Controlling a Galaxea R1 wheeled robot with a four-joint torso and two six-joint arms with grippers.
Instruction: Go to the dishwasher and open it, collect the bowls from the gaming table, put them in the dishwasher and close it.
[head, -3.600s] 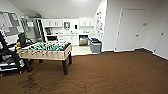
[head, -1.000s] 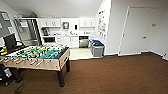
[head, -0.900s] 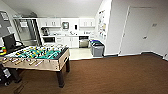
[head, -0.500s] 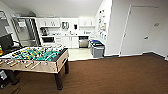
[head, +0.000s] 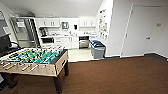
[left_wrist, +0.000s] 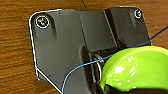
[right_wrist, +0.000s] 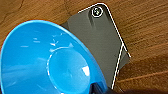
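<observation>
The brown floor (head: 120, 75) runs from the robot up to the pale kitchen floor in front of the dishwasher (head: 83, 43). The dishwasher sits far off, built into the white cabinets (head: 67, 42) of the back wall. Its steel front looks upright, but at this range I cannot tell for sure whether it is open.

A white door (head: 140, 30) stands well to the right of the dishwasher. The table-football table (head: 37, 60) stands well to its left and much nearer the robot. A tall stainless-steel fridge (head: 25, 32) is at the far left of the same cabinet run. Grey bins with a blue lid (head: 97, 48) stand just right of the dishwasher, a little in front of it.

The left gripper (left_wrist: 107, 88) carries the green bowl (left_wrist: 135, 67) above the floor, far from the dishwasher. The right gripper (right_wrist: 98, 88) carries the blue bowl (right_wrist: 47, 62) likewise. I judge each pair of jaws to be closed on a bowl's rim. A thin blue cable (left_wrist: 82, 66) crosses the left wrist plate.

**What could go wrong**
- A grip on the rim alone may let a smooth bowl tip or slip if the base jolts at the change of flooring.
- A line too far right of the dishwasher would clip the bins.
- If the dishwasher is in fact shut, both grippers are full and neither is free for the handle.

**Counts**
- One dishwasher.
- One football table.
- One white door.
- Two bowls, one green and one blue.
- How many bins there are I cannot tell.
</observation>
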